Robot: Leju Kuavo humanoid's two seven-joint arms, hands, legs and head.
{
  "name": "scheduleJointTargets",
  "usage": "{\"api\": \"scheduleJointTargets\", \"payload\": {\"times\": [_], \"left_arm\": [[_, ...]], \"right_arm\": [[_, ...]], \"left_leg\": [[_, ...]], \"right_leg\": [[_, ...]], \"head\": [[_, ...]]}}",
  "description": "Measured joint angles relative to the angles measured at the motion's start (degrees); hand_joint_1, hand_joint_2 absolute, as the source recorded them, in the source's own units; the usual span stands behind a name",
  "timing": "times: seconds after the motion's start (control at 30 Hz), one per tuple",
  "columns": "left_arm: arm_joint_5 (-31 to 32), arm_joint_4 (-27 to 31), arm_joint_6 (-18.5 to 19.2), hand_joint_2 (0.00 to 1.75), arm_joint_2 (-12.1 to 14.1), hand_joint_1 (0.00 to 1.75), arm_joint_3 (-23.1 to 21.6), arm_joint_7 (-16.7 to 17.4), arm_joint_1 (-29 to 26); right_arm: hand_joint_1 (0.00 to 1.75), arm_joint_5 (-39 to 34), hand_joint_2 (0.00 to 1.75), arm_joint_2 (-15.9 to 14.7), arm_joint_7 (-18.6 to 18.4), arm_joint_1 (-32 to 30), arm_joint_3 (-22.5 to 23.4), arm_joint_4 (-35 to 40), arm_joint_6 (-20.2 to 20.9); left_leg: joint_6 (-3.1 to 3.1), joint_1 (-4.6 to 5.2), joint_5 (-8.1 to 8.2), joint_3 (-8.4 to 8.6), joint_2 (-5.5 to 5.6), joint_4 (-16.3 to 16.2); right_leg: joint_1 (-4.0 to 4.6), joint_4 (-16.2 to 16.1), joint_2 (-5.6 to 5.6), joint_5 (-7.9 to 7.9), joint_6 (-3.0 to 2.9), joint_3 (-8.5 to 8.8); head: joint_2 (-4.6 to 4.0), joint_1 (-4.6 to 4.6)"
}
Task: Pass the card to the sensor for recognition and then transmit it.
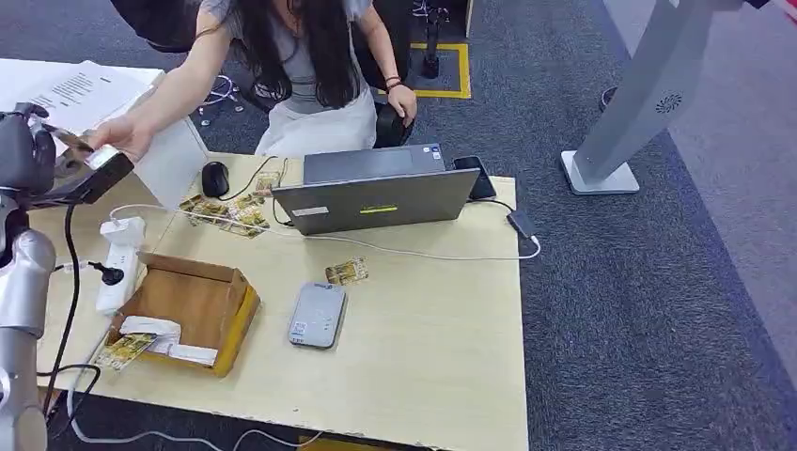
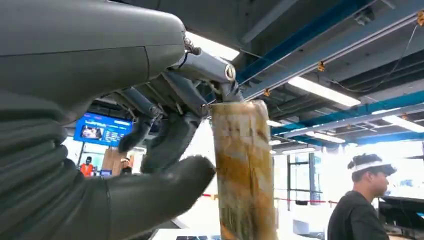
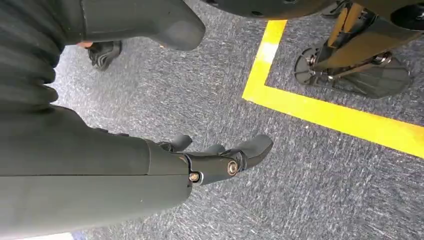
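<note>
Covering grey carpet (image 1: pixel 620 310), pale wooden table (image 1: pixel 442 348)

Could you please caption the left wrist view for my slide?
Left hand holds the card up beneath ceiling lights.

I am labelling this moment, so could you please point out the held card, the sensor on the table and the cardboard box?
card (image 2: pixel 245 170), left wrist view, middle of its face.
sensor (image 1: pixel 317 315), head view, centre of its top.
cardboard box (image 1: pixel 193 301), head view, bare inner floor.
</note>
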State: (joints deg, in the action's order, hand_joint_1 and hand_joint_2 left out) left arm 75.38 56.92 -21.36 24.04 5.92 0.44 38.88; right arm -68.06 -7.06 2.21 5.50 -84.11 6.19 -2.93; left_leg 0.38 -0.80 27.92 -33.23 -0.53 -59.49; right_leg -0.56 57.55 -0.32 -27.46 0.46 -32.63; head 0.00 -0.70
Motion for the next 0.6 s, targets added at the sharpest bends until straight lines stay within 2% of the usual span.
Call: {"api": "scheduleJointTargets", "payload": {"times": [0.43, 0.53, 0.6], "left_arm": [[-1.81, 0.83, -0.17, 1.75, -0.15, 0.0, 0.0, -0.89, -3.6], [-4.53, 3.48, -2.08, 1.75, -0.28, 0.0, 0.0, -3.22, -6.44], [-8.23, 7.7, -4.22, 1.75, -0.66, 0.0, 0.09, -5.78, -10.5]], "right_arm": [[0.0, -0.83, 1.75, 0.0, -0.15, -0.01, -0.07, 0.02, -0.04], [0.0, -1.34, 1.75, 0.0, -0.15, -0.02, -0.11, 0.0, -0.15], [0.0, -2.04, 1.75, 0.0, -0.15, -0.08, -0.11, 0.02, -0.64]], "left_leg": [[0.0, 0.0, 0.0, 0.0, -0.01, 0.0], [-0.01, 0.01, 0.01, 0.0, -0.02, 0.0], [0.02, 0.02, 0.04, -0.01, -0.1, 0.02]], "right_leg": [[0.0, 0.0, 0.01, 0.0, 0.0, 0.0], [-0.01, 0.0, 0.02, -0.01, 0.0, 0.0], [-0.02, 0.0, 0.09, -0.02, 0.01, 0.0]], "head": [[0.0, -0.02], [0.0, -0.02], [0.0, 0.0]]}}
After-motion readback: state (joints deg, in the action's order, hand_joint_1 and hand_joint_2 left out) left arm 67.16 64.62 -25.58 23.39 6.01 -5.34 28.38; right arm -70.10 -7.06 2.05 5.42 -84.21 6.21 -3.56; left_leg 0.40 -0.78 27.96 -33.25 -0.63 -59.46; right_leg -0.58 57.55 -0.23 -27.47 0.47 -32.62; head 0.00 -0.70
